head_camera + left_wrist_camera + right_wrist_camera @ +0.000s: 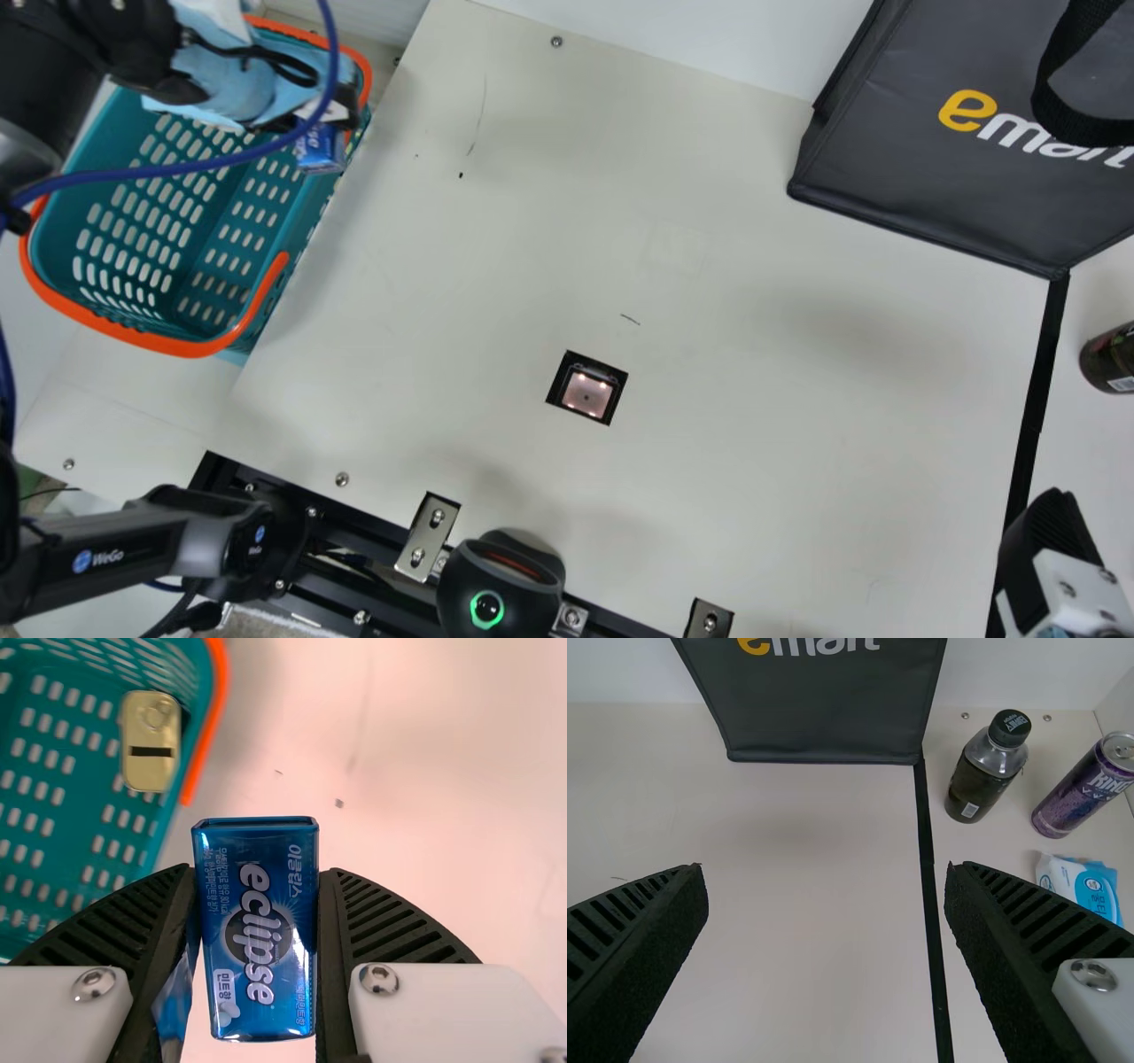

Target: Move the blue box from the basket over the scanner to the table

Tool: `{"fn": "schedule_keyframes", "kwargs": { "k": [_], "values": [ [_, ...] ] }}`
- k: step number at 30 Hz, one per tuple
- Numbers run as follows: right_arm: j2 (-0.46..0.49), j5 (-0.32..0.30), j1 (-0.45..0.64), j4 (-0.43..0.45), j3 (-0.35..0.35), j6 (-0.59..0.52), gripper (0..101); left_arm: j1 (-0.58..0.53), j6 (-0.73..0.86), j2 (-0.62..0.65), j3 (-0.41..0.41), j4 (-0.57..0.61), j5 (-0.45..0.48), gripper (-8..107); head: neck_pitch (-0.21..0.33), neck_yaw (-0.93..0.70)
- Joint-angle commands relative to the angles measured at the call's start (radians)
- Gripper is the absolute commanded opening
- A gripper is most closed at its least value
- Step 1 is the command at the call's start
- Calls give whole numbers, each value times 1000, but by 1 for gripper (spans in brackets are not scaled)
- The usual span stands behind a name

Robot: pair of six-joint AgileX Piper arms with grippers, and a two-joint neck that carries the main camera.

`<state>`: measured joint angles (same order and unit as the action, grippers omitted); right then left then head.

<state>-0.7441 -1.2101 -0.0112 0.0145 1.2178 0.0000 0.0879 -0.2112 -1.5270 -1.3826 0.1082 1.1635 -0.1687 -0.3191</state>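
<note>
Gleaming blue box, white-lettered

The basket is of teal colour with orange rim, the box is blue, the bag dark grey.

The blue box is showing a smooth, glossy, metallic-looking finish. The basket is presenting smooth, perforated plastic. The table is appearing smooth and matt. The bag is displaying matt, cloth-like panels. 1 can is reading as glossy metal; 1 bottle is showing clear, smooth plastic; 1 packet is looking like creased plastic film.
</note>
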Motion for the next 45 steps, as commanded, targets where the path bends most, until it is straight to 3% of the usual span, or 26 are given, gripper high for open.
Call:
{"fn": "schedule_keyframes", "kwargs": {
  "k": [1,20,45],
  "values": [
    [0,0,0,0,0,0,95,-88,-33,-7,-9,-9,14,-8,30,-2],
    [0,0,0,0,0,0,95,-437,-209,-92,-19,-20,29,-8,30,-2],
    [0,0,0,0,0,0,95,-736,-386,-109,213,-39,-157,-8,30,-2]
  ]
}}
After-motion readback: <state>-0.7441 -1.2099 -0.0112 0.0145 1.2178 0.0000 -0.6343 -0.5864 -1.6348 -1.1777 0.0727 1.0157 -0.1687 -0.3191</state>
